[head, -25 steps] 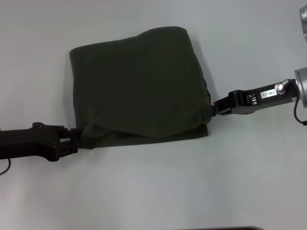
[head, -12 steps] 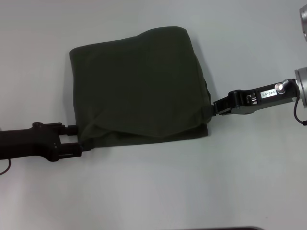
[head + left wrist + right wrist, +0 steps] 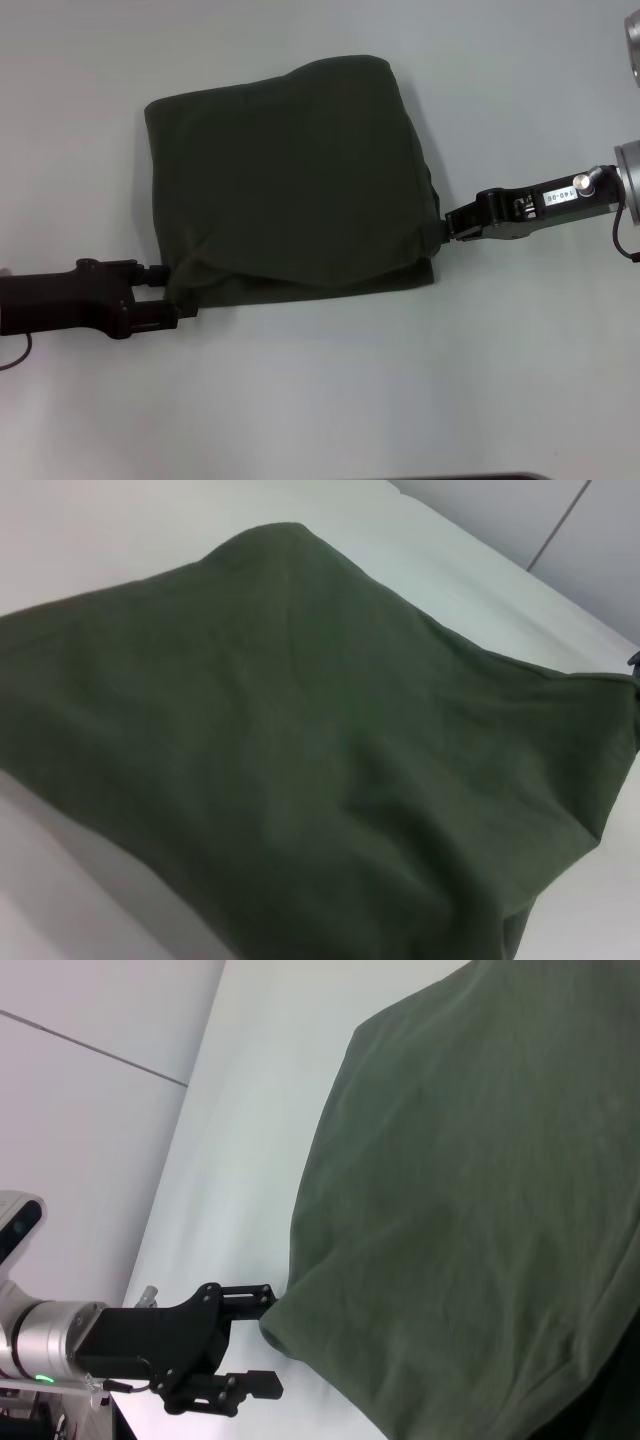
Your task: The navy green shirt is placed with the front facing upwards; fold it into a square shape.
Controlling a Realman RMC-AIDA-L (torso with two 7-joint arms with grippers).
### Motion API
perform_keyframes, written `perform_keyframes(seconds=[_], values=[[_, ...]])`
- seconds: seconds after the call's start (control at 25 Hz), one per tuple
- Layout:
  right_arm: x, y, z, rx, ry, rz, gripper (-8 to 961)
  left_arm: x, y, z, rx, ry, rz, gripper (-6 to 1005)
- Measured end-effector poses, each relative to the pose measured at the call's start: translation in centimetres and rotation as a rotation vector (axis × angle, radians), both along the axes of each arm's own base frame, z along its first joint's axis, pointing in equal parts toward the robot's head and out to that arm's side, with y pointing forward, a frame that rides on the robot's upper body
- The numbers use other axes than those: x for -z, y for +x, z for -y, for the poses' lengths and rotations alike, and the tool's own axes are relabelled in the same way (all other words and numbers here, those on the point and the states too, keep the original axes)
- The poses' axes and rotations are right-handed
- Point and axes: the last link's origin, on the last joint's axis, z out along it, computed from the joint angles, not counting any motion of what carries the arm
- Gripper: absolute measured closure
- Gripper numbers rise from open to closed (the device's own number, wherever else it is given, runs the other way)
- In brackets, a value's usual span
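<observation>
Shirt (image 3: pixel 290 180): folded into a rough square on the tabletop (image 3: pixel 320 400), between both grippers. Left gripper (image 3: pixel 172 293): jaws apart at near-left corner, released since a second ago. Right gripper (image 3: pixel 447 223): unmoved at right edge; jaws closed on the shirt.

I'm looking at a plain white table (image 3: pixel 320 400), and the only thing lying on it is the shirt (image 3: pixel 290 180), dark green, folded into a rough square, between my left gripper (image 3: pixel 172 295) and right gripper (image 3: pixel 450 222), its near-right corner held up by the right one.
</observation>
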Motion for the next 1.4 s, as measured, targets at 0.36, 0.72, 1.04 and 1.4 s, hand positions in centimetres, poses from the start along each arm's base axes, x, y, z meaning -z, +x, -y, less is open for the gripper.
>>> perform_keyframes(seconds=[0.36, 0.72, 1.04, 1.4], values=[[-0.01, 0.0, 0.13, 0.0, -0.006, -0.004, 929, 0.07, 0.06, -0.37, -0.028, -0.013, -0.009, 441], [-0.01, -0.03, 0.18, -0.001, -0.009, -0.006, 930, 0.33, -0.01, -0.4, -0.026, -0.025, -0.028, 773], [-0.02, 0.02, 0.29, 0.003, -0.013, -0.008, 929, 0.51, -0.07, -0.34, -0.024, -0.04, -0.044, 993], [-0.65, 0.59, 0.26, 0.016, -0.004, 0.005, 929, -0.25, -0.59, -0.39, -0.041, -0.013, -0.052, 992]])
